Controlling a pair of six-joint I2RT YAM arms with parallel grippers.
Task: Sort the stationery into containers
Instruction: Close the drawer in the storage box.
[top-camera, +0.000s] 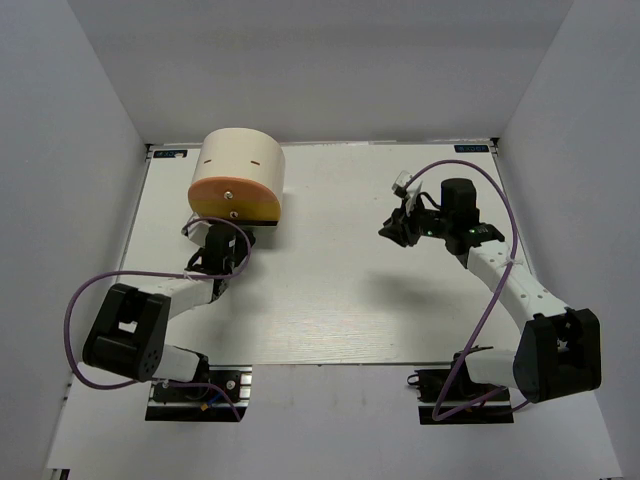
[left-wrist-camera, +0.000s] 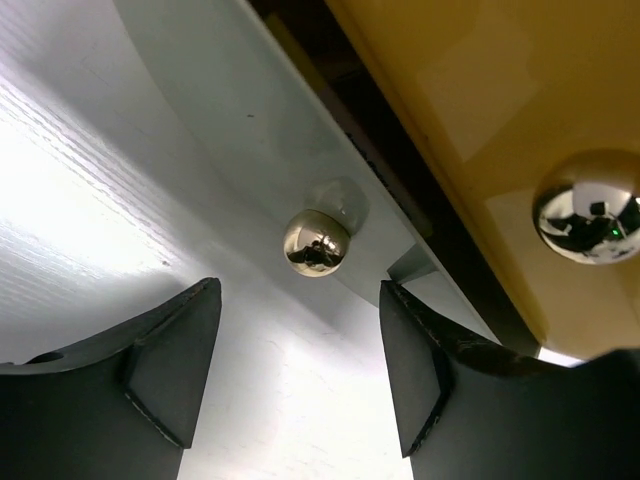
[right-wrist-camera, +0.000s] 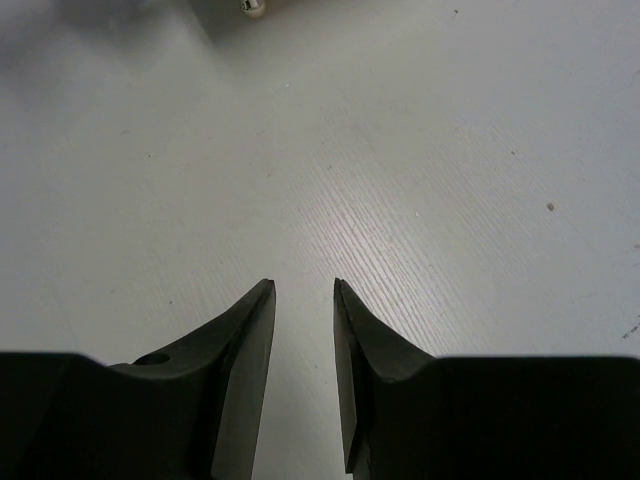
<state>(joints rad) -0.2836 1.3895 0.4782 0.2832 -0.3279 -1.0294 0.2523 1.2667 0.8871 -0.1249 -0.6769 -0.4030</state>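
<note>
- Cream half-cylinder organiser sits at the far left of the counter, flat face toward the arms.
- Its face shows the orange drawer on top and the yellow drawer under it.
- Left gripper is low, right at the foot of that face, pointing into it.
- In the left wrist view, the left gripper has its fingers spread wide and gripping nothing.
- A small chrome knob sits just beyond the tips, lined up with the gap between them. Neither finger touches it.
- That knob is mounted on a pale curved drawer front just above the counter.
- A dark slot separates the pale front from the yellow drawer, which carries a second knob at the right of the view, outside the finger gap.
- Right gripper is on the right half of the counter, well apart from the organiser, pointing left.
- In the right wrist view, the right gripper has its fingers slightly apart, with a narrow gap and nothing in it. Only bare counter is beneath them.
- A small shiny round thing shows at the top edge of that view. It looks like a knob but is too small to be sure.
- Purple cables loop off both arms.
</note>
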